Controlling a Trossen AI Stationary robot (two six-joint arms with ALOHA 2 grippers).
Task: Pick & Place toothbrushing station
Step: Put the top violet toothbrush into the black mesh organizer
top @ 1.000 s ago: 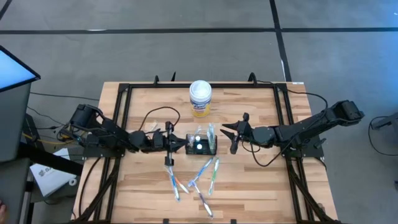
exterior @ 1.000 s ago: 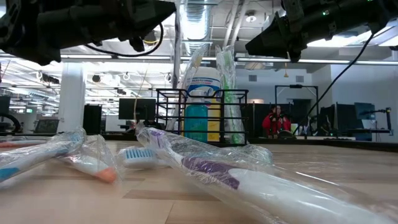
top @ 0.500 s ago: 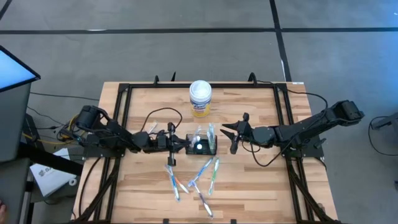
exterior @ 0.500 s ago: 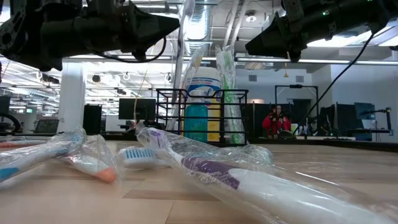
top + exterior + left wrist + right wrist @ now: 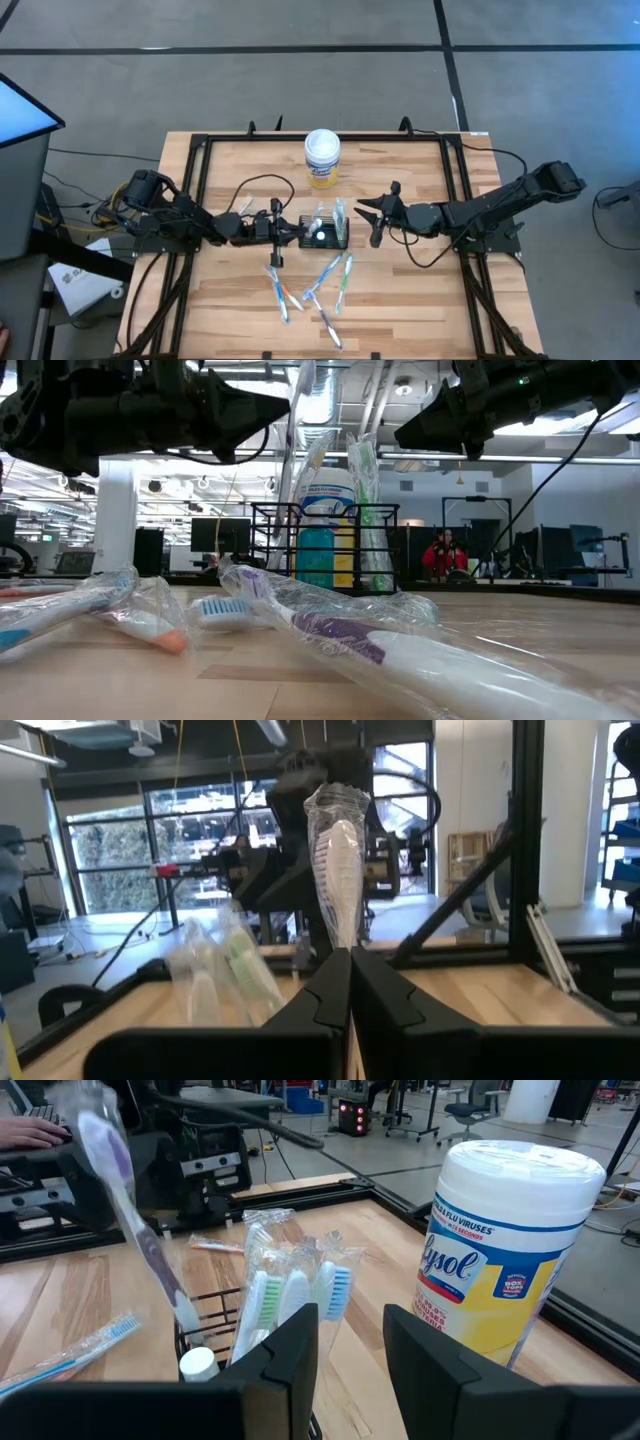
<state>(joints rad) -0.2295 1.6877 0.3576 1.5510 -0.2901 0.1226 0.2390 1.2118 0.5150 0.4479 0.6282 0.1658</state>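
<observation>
Left wrist view shows the left gripper (image 5: 350,982) with its dark fingers pressed together on a plastic-wrapped white toothbrush (image 5: 336,880), which stands upright between the tips. From above, that gripper (image 5: 284,232) sits just beside the left end of the small black wire-mesh rectangular holder (image 5: 324,232) — the toothbrushing station — at the middle of the wooden table (image 5: 410,300). Several wrapped toothbrushes (image 5: 290,1295) already stand in the holder. The right gripper (image 5: 375,218) hovers near the holder's right side, apart from it, fingers spread and holding nothing. A white cylindrical canister with a yellow label (image 5: 322,157) stands behind the holder, and more wrapped toothbrushes (image 5: 325,288) lie loose on the table in front of it.
</observation>
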